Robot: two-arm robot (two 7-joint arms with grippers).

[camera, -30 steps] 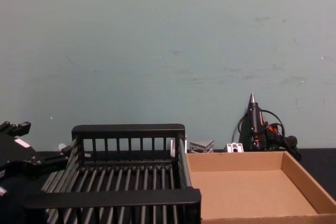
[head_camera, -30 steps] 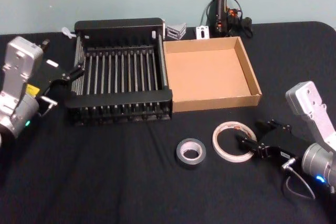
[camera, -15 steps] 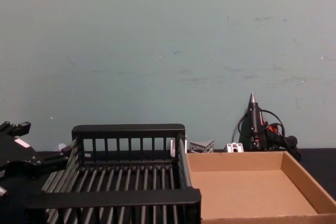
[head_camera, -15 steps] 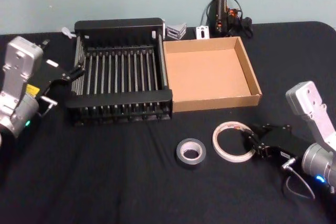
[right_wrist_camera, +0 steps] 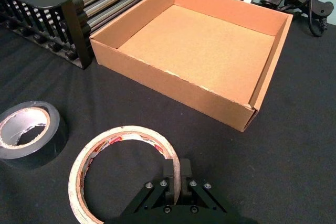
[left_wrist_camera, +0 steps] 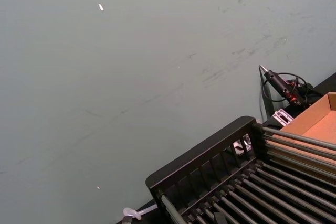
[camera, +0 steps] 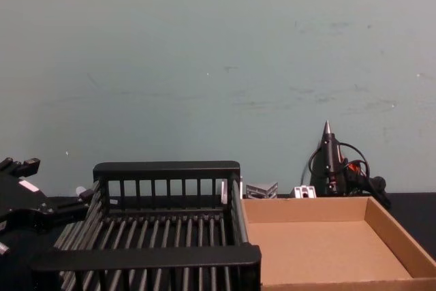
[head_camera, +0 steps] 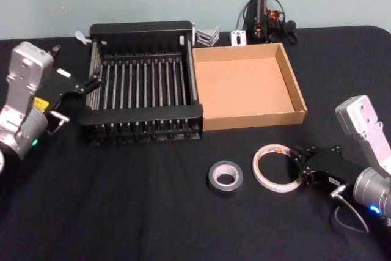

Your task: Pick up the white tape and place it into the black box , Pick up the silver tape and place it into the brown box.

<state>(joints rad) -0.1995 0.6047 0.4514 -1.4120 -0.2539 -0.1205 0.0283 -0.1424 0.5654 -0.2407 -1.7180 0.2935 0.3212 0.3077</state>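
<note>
Pinching the rim of the white tape [right_wrist_camera: 124, 170], the right claw [right_wrist_camera: 178, 176] had its fingers clenched across the band, one inside the hole, one outside. That roll lay flat on the worktop [head_camera: 153, 212] beside the silver tape [head_camera: 225, 177], ready to lift toward the black box [head_camera: 143, 99]. Whether the left claw [head_camera: 78, 93], parked by that crate, was released or clenched I cannot tell.

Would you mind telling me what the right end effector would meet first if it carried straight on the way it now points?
The right end effector already straddles the white tape's near rim; going on across its hole, it would probably meet the brown box next.
</note>
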